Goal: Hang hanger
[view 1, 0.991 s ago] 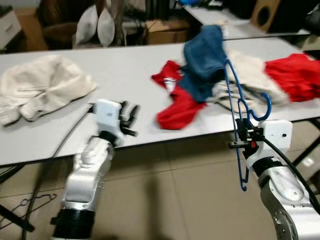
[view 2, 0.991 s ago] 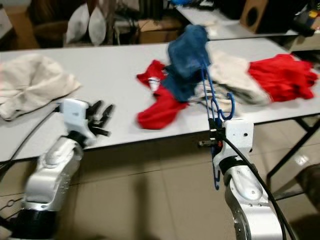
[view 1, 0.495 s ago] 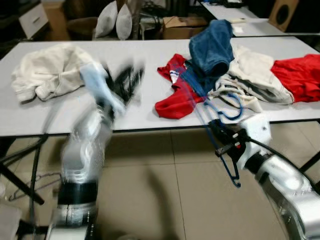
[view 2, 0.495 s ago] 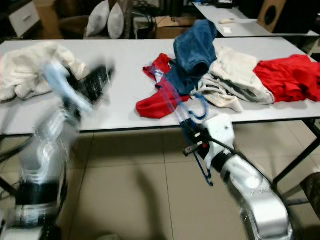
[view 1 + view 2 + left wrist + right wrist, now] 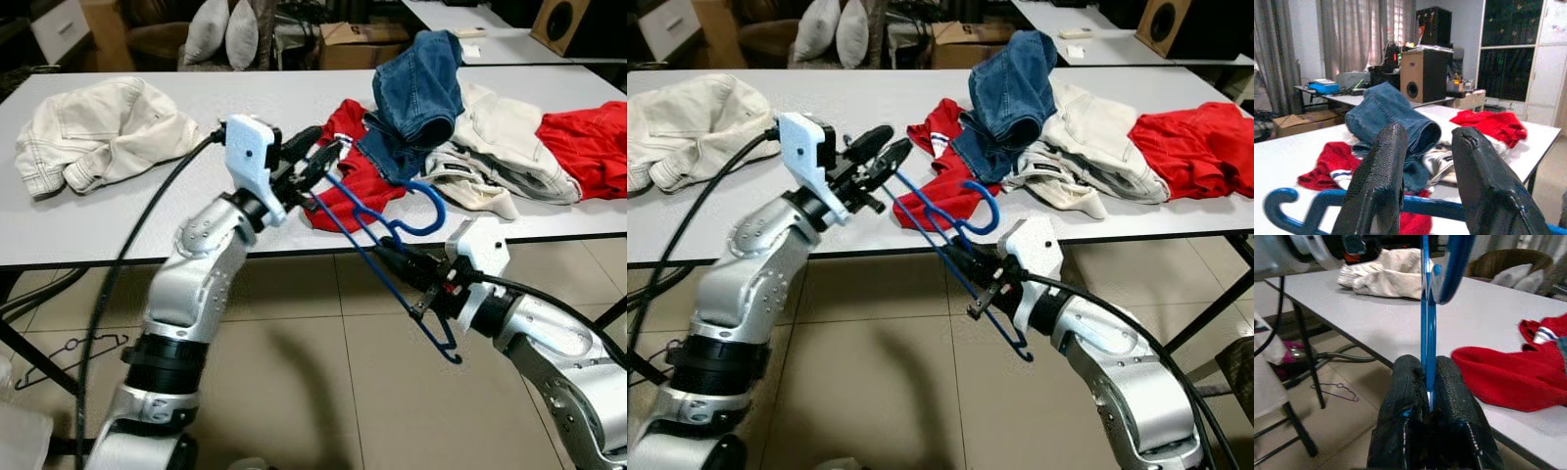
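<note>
Over the tabletop [image 5: 118, 220] edge, right pincer [image 5: 416, 277] grips the hanger [image 5: 377, 230]; left pincer [image 5: 318, 164] gapes beside its bar, ready to close.

Right end effector [image 5: 972, 271] clamped tight; left end effector [image 5: 884, 155] raised, fingers parted.
</note>
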